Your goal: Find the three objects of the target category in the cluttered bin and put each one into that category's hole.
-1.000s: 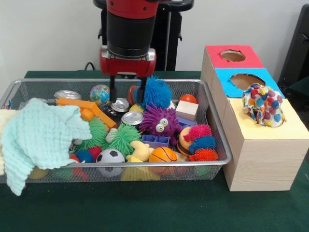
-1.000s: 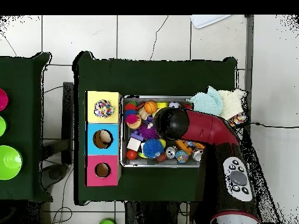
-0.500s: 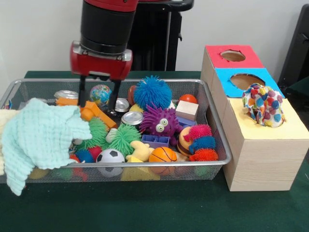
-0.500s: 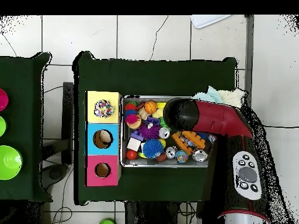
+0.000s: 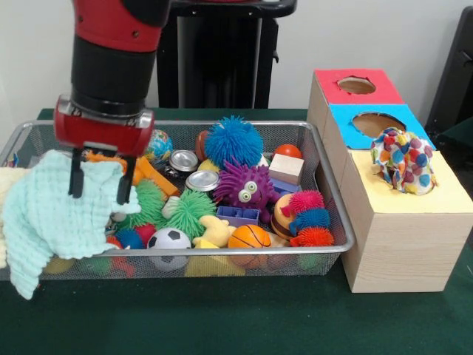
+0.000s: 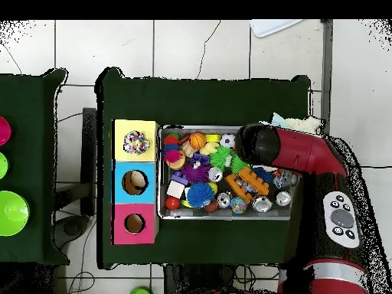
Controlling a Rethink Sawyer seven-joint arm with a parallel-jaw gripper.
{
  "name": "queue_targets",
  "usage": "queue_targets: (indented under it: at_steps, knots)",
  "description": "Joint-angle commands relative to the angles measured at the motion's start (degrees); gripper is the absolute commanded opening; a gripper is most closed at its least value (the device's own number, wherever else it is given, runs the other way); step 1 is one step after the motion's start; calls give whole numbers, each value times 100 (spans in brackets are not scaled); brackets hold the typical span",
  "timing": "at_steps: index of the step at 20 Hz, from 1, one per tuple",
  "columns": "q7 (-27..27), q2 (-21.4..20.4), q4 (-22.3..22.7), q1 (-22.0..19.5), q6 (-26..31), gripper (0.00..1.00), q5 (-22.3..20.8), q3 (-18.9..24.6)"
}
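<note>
The silver wire mesh bin (image 5: pixel 325 188) holds many toys; it also shows in the overhead view (image 6: pixel 164 214). A spotted white cloth piece (image 5: pixel 403 160) sits bunched in the round hole of the yellow-topped wooden box (image 5: pixel 443 194), seen from above too (image 6: pixel 137 142). No other spotted cloth shows in the bin. My gripper (image 5: pixel 97 185) is open, fingers pointing down over the large mint cloth (image 5: pixel 55 214) at the bin's left end. From above, the arm (image 6: pixel 264 145) covers the gripper and most of that cloth.
Blue-topped box (image 5: pixel 373 126) and red-topped box (image 5: pixel 356 85) stand behind the yellow one. A cream cloth (image 5: pixel 4 185) hangs at the bin's left edge. Spiky balls, a purple monster (image 5: pixel 245 187), cans, a soccer ball (image 5: pixel 169 239) and a basketball (image 5: pixel 249 237) fill the bin.
My gripper has moved from above the bin's back middle to the left end, now over the mint cloth. The toys and the spotted cloth have not moved.
</note>
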Motion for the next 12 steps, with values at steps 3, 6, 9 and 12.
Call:
queue_targets:
  at_steps: [3,6,9,12]
  knots:
    - [178,538,111,-208,-183,100,-91,599]
    - [231,549,187,-249,-138,100,2,651]
    - [323,544,248,-256,-43,100,87,669]
    - [376,497,314,-233,-40,100,78,657]
